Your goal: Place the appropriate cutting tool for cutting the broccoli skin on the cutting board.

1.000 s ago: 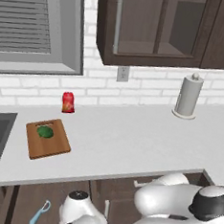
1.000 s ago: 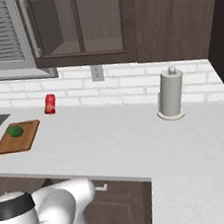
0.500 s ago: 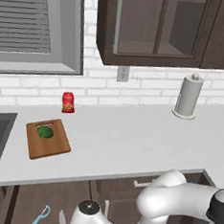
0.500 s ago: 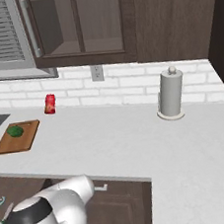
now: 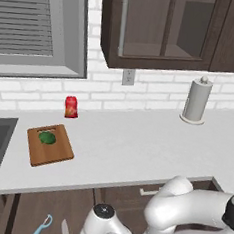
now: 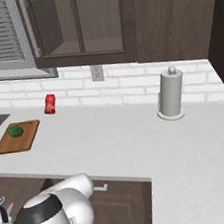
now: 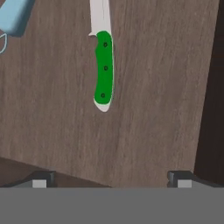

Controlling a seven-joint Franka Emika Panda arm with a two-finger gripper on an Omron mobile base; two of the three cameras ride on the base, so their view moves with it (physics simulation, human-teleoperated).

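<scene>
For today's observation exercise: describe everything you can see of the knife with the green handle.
The knife has a bright green handle with three dark rivets, pale edging and a pale silvery blade running off the hand view's top. It lies flat on a dark brown wood-grain surface, beside a light-blue peeler, not touching it. The gripper is open, apart from it.

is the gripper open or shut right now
Open: the gripper has its two fingers far apart, empty, short of the knife.
</scene>
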